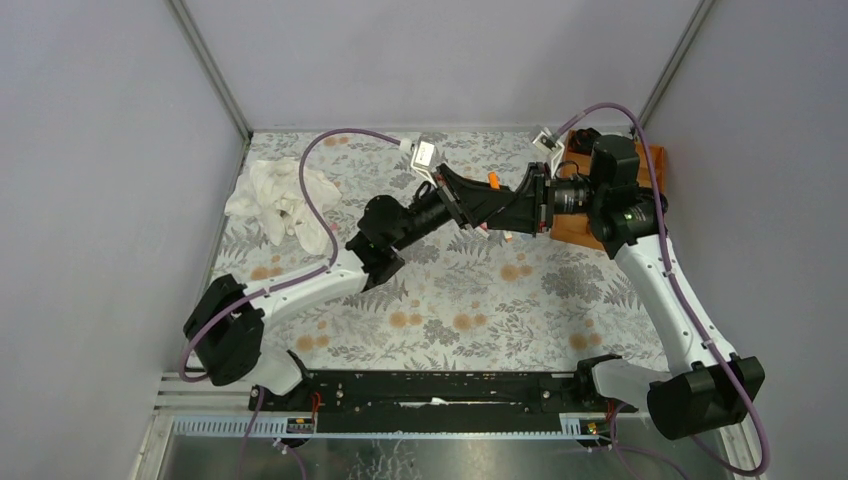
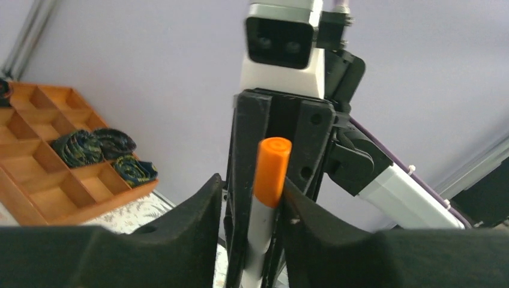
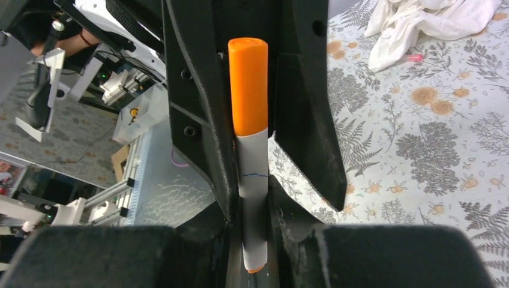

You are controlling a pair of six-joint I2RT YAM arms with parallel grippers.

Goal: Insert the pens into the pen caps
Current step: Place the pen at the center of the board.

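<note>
Both arms are meeting in mid-air above the desk [image 1: 450,310]. The right claw [image 3: 255,225] is clamping narrow on the white barrel of a pen [image 3: 253,174], which is standing crosswise to its fingers with the orange cap [image 3: 248,84] at the far end. The cap is looking seated on the barrel, with no gap showing at the joint. The left claw [image 2: 249,191] is facing the right claw head-on, jaws standing part-way apart and wider than the cap. The cap is sitting between its pads [image 2: 192,210], close against one with clear daylight at the other, so this claw is gripping nothing. Judgement: the step in hand is letting go of the fitted cap. To do it well, the right claw should be holding the barrel tight while the left claw is getting both pads clear. The left claw should then be backing off straight along its own fingers, not sideways, or a pad could drag the cap crooked or pull it off. A wooden tray [image 2: 30,171] is lying off to one side of the left claw, and a white cloth [image 1: 278,198] is lying well away from both claws. Other pens and caps: cannot tell from here.
</note>
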